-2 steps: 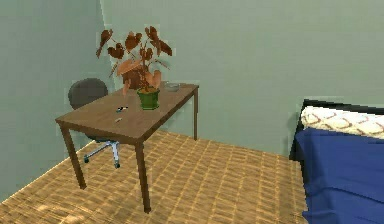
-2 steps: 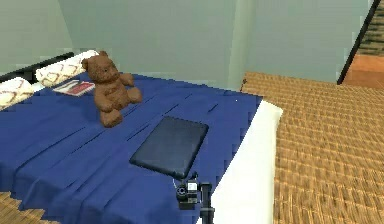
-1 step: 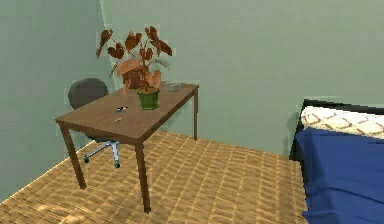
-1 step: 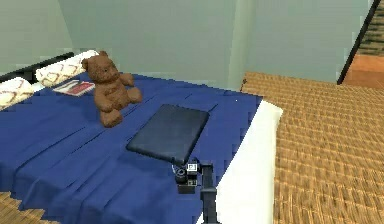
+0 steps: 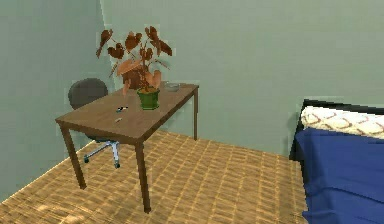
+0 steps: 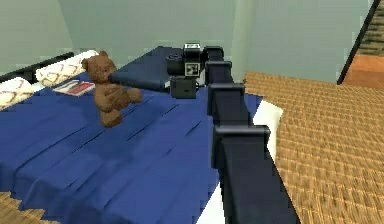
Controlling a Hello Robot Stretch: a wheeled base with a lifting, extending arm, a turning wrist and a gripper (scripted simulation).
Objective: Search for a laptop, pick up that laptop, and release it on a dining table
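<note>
My arm (image 6: 235, 130) reaches out over a bed with a blue blanket (image 6: 140, 150) in the arm side view. The gripper (image 6: 118, 79) points toward the view's left, its dark body beside the two white marked squares. A brown teddy bear (image 6: 108, 98) sits on the blanket past a dark laptop that is right at the fingers' end, so I cannot tell whether the gripper holds anything. In the forward view a wooden table (image 5: 105, 118) stands at the left with a potted plant (image 5: 143, 68), a small pale grey thing (image 5: 172, 87) at its far end and small dark bits (image 5: 122, 108).
A grey office chair (image 5: 88, 95) stands behind the table against the green wall. The bed's corner (image 5: 345, 160) with a patterned pillow (image 5: 343, 120) lies at the forward view's right. On the bed lie a book (image 6: 72, 88) and pillows (image 6: 62, 68). Wood floor (image 6: 330, 130) runs beside the bed.
</note>
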